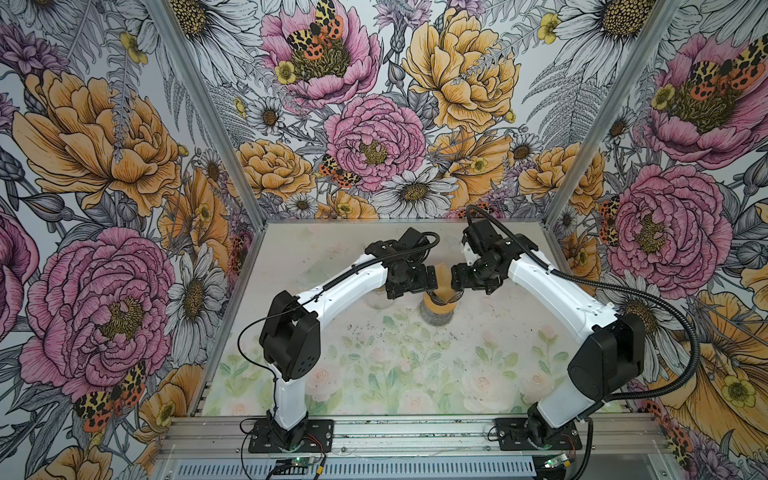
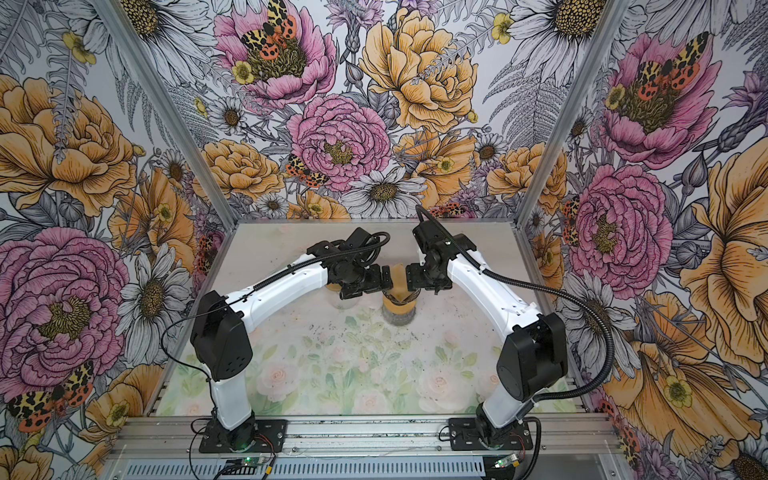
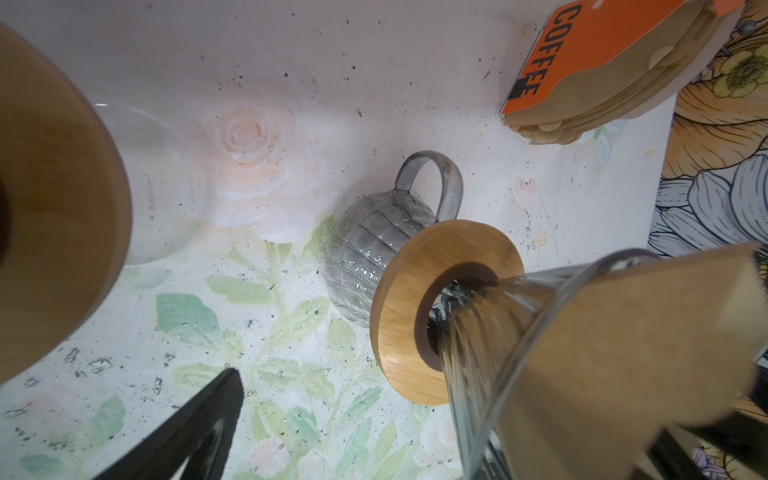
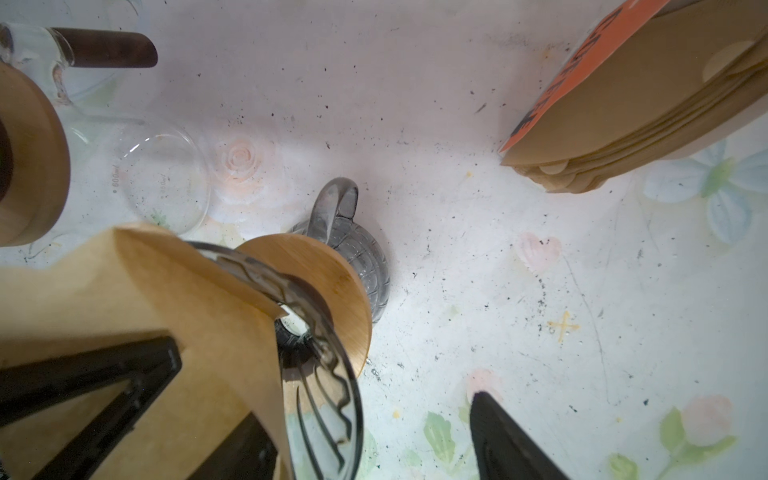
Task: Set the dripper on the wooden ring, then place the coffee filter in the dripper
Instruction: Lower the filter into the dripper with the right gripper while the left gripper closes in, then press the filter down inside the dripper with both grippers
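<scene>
Left pincer [image 3: 449, 411] and right pincer [image 4: 326, 370], both spread, flank the coffee filter [image 4: 187, 311], standing in the dripper [image 3: 490, 332] but seemingly not seated.

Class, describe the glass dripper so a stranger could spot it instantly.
On the floral table, find the ribbed grey mug near the middle. The dripper sits on it by a wooden ring. Unlike the round carafe beside it, it is a clear cone holding a brown filter.
</scene>
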`<action>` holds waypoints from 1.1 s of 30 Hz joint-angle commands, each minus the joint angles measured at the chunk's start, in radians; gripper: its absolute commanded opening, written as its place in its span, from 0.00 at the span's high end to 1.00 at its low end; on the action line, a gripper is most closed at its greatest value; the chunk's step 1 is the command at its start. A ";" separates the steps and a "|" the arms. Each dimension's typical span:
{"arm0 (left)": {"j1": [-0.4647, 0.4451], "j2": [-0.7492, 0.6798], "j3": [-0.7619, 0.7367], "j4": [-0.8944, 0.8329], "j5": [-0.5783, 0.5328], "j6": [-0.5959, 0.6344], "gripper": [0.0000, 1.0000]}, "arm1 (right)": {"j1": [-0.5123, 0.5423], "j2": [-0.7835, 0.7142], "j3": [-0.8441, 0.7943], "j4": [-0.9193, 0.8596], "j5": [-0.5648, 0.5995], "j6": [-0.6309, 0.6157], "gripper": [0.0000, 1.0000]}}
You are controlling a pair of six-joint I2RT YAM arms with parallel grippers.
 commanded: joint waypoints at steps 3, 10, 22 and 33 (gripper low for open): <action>0.010 0.001 0.010 -0.003 -0.012 0.027 0.01 | -0.016 -0.007 -0.021 0.017 0.043 0.016 0.26; 0.017 0.000 0.000 -0.003 -0.014 0.030 0.01 | -0.019 0.006 -0.024 0.018 0.028 0.023 0.27; 0.020 0.019 0.002 -0.003 -0.006 0.030 0.01 | -0.019 0.020 -0.027 0.024 -0.022 0.008 0.28; 0.015 0.020 -0.013 -0.003 -0.003 0.028 0.01 | -0.019 0.009 -0.004 0.025 -0.037 0.011 0.30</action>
